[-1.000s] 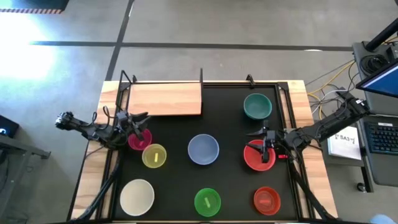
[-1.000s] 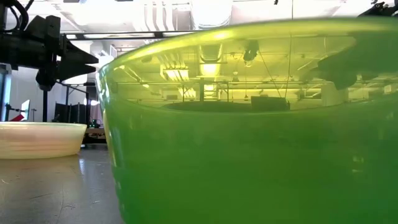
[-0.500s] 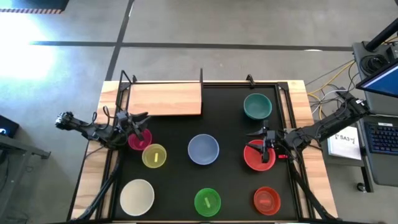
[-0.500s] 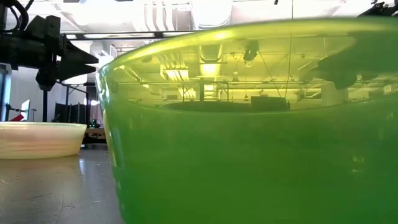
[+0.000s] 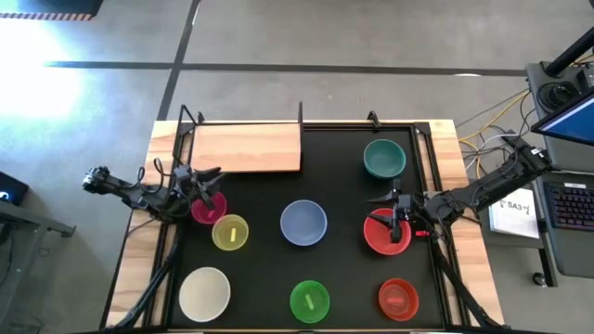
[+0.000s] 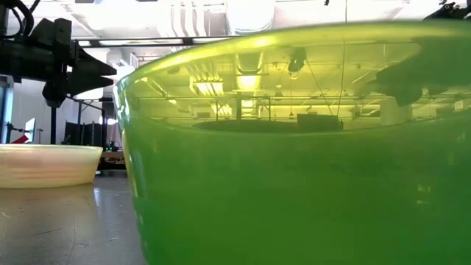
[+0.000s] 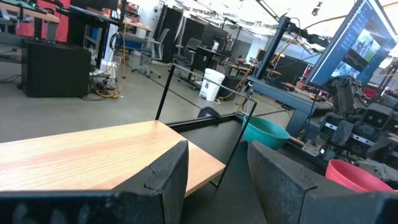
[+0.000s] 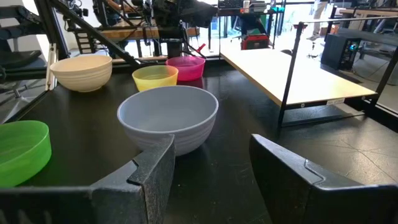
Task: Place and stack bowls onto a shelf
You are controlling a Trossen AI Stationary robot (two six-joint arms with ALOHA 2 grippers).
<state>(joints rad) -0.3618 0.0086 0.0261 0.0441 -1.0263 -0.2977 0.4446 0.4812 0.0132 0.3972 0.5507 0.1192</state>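
Note:
Every bowl sits on its base on the black table. In the high view they are teal (image 5: pixel 384 159), blue-grey (image 5: pixel 303 224), large red (image 5: pixel 384 235), small red (image 5: pixel 397 299), green (image 5: pixel 309 301), cream (image 5: pixel 204 292), yellow (image 5: pixel 230 232) and magenta (image 5: pixel 210 210). The wooden shelf (image 5: pixel 246 148) stands at the far left. My left gripper (image 5: pixel 206 182) is open and hovers over the magenta bowl's far edge, facing the shelf board (image 7: pixel 93 155). My right gripper (image 5: pixel 388 206) is open above the large red bowl, facing the blue-grey bowl (image 8: pixel 168 118).
The green bowl (image 6: pixel 294 147) fills most of the low view, with the cream bowl (image 6: pixel 48 163) to its left and my left gripper (image 6: pixel 77 70) raised above the table. A paper sheet (image 5: pixel 515 213) and a laptop lie right of the table. Black shelf posts (image 5: pixel 301 113) rise at the board's corners.

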